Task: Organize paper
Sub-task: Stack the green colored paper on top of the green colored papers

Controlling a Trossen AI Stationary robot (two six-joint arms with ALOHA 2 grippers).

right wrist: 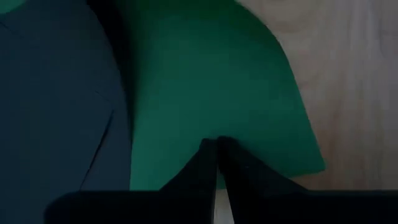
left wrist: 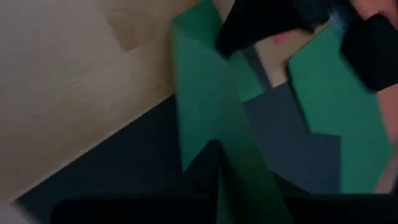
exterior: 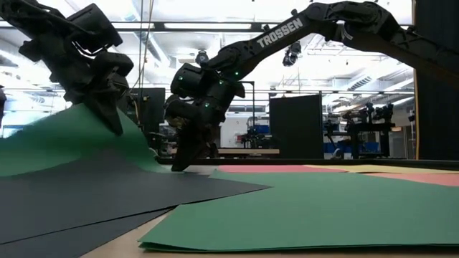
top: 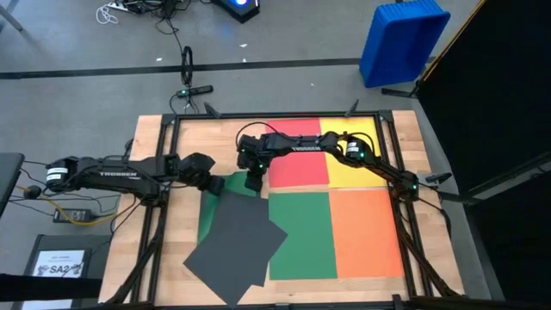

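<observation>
left gripper: mine, closed on the lifted corner of a green sheet at the tabletop's left-centre. Low view shows that sheet pulled up into a slope under me.
right gripper: mine, fingers together, tips pressed down on the same green sheet just beside the left gripper. Right wrist view shows the closed tips on green, nothing pinched between them as far as I can tell.
grey sheets: two dark grey sheets, overlapping, skewed, lying on the left green sheet and running off toward the tabletop's near edge.
green sheet 2: flat, centre of the tabletop, touching the grey pile on its left side.
orange sheet: flat, just right of green sheet 2, edges touching.
red sheet: flat, far side, under my right arm.
yellow sheet: flat, right of red, touching it.
tabletop: wood, bare at the left and right margins.
bin: blue, on the floor beyond the far right corner, tilted; contents can't be seen.
white sheet: printed "SA2", off the tabletop at near left.
</observation>
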